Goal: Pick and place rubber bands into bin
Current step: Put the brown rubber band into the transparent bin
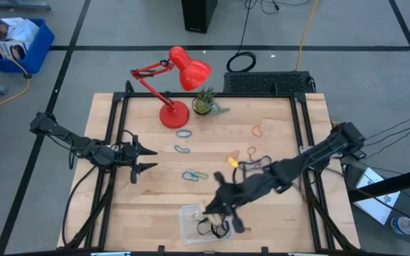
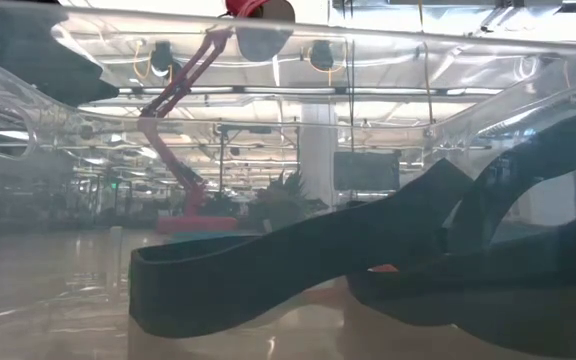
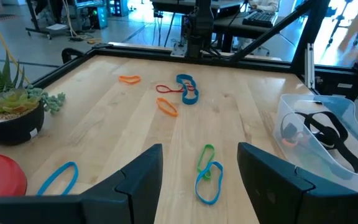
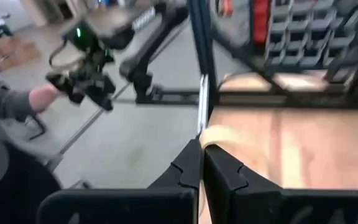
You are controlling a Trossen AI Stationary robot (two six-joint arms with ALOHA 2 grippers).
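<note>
The clear bin (image 1: 189,226) sits at the table's near edge with black rubber bands (image 1: 212,227) lying in it; the low view looks through its wall at a black band (image 2: 268,270). Loose rubber bands lie flat mid-table: blue (image 1: 184,133), blue-green (image 1: 194,175) and orange (image 1: 257,130). My right gripper (image 1: 208,208) hovers over the bin's far rim, shut on a tan band (image 4: 229,146). My left gripper (image 1: 144,158) waits open at the table's left, with nothing between its fingers (image 3: 135,180). My right gripper pinches the tan band's end (image 4: 207,133) between the tips of its two shut fingers. The rest of the band curves away to one side of the fingers. The gripper comes in nearly level from the table's right, above the bin.
A red desk lamp (image 1: 176,78) and a small potted plant (image 1: 205,103) stand at the table's far edge. Black frame rails (image 1: 112,142) run along both sides. A person's hand (image 4: 39,96) shows beyond the table in the right wrist view.
</note>
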